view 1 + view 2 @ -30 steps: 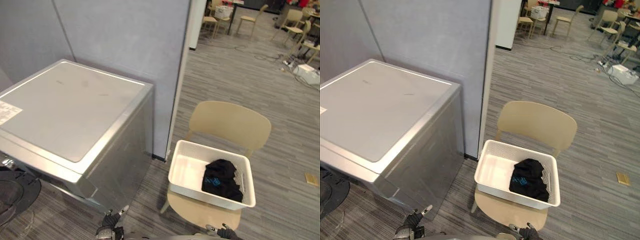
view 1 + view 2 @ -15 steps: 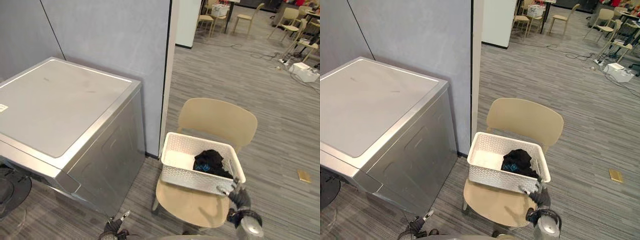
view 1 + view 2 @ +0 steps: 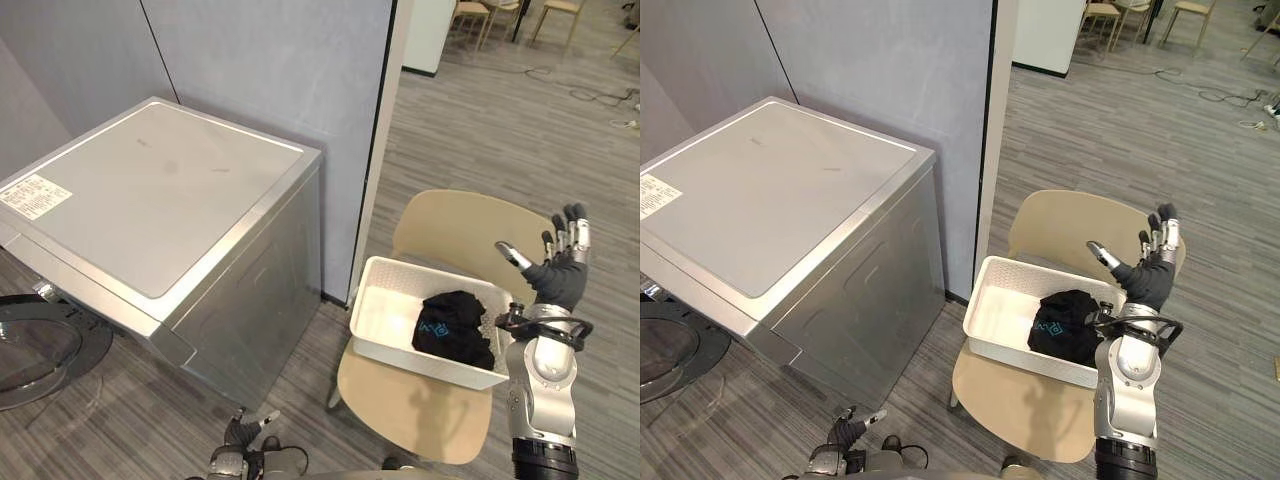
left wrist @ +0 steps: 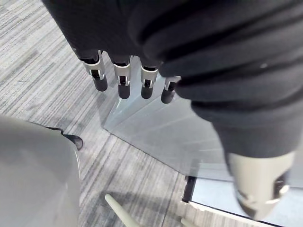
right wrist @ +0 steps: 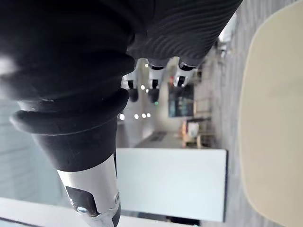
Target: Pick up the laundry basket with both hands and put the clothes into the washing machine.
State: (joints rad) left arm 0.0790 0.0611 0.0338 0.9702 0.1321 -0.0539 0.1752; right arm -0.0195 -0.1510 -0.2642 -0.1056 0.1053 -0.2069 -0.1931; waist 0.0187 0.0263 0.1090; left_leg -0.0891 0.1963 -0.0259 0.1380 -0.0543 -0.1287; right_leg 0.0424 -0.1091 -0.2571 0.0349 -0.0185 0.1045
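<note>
White plastic laundry basket sat on a beige chair, with dark clothes heaped in its right half.

In the left eye view, the basket's long axis ran side to side across the seat. One short end faced the silver washing machine, whose round door hung open low on the left. Your right hand was held up just beside and above the basket's right short end, fingers straight and spread, holding nothing. Your left hand was low at the bottom edge, well apart from the basket's left end.

The right eye view gave you the same layout: right hand near, left hand far.

In the left wrist view, the left hand's fingers hung straight over grey floor, empty.

In the right wrist view, the right hand's fingers pointed out straight, gripping nothing, with the chair's pale surface beside them.

By my judgement, your right hand had only to drop to its end of the basket. Your left had to travel up and across to the opposite end.
</note>
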